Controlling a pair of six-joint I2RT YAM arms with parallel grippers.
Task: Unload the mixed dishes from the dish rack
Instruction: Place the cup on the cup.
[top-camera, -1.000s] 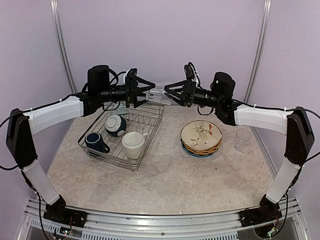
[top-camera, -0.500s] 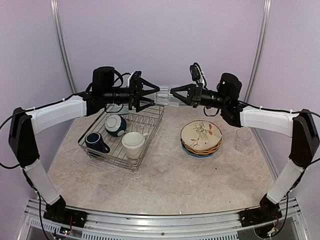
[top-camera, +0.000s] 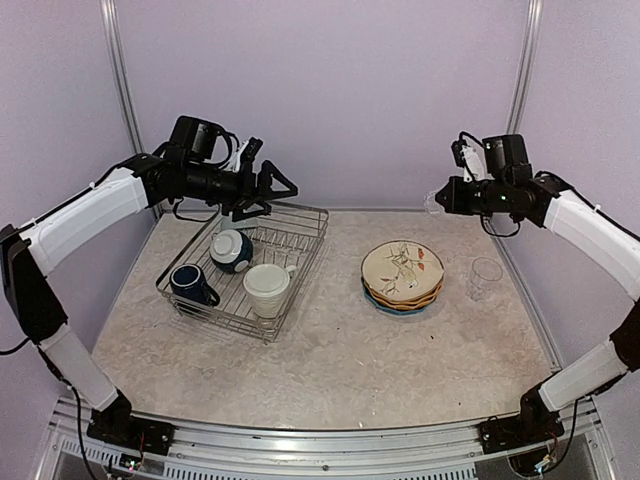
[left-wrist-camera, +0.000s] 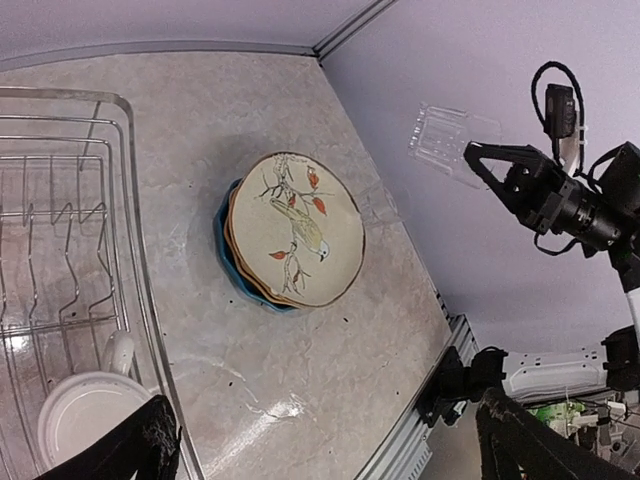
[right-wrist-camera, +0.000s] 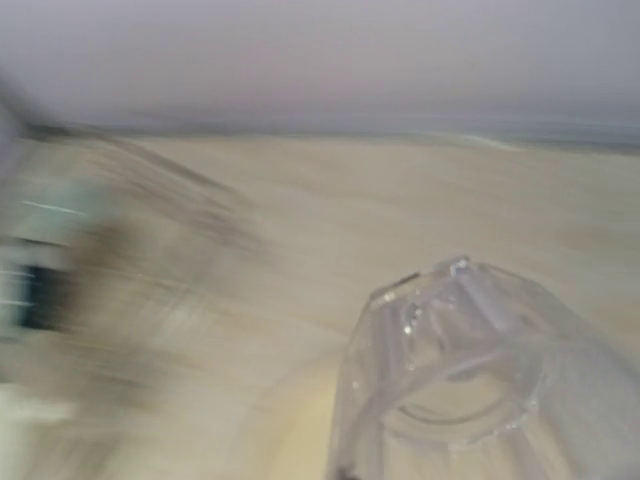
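Observation:
The dish rack (top-camera: 296, 246) holds a navy mug (top-camera: 190, 283), a large cream mug (top-camera: 266, 290) and a dark white-lined bowl (top-camera: 231, 250). My left gripper (top-camera: 272, 195) is open and empty above the rack's back edge. Its dark fingertips (left-wrist-camera: 135, 450) stand wide apart in the left wrist view. My right gripper (top-camera: 445, 197) is shut on a clear glass (top-camera: 430, 204) and holds it high over the back right of the table. The glass shows at the lower right of the blurred right wrist view (right-wrist-camera: 470, 370). It also shows in the left wrist view (left-wrist-camera: 445, 140).
A stack of plates (top-camera: 402, 275), cream floral on top with yellow and blue under it, sits right of the rack. A second clear glass (top-camera: 485, 278) stands to the right of the plates. Upright frame posts stand at both back corners.
Both grippers met at the glass above the rack's back. The left gripper let go and drew back left. The right arm swung right, carrying the glass.

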